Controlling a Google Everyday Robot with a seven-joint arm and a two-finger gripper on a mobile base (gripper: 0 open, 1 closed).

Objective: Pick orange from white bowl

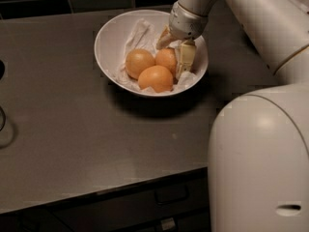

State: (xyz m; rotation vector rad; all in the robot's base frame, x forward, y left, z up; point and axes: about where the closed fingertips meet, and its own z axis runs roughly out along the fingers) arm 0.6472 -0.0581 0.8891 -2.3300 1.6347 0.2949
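Note:
The white bowl point(108, 37) stands on the dark counter, lined with crumpled white paper, and holds three oranges. My gripper point(174, 50) reaches down into the bowl's right side, right at the orange point(165, 60) at the back right, which rests in the bowl and is partly hidden by the gripper. A paler orange point(138, 63) lies to its left and a bright one point(155, 78) in front.
The grey counter point(72, 129) runs to a front edge with drawers below. My white arm and base point(260, 158) fill the right side. Dark tiles line the wall behind. A dark object shows at the far left edge point(1, 69).

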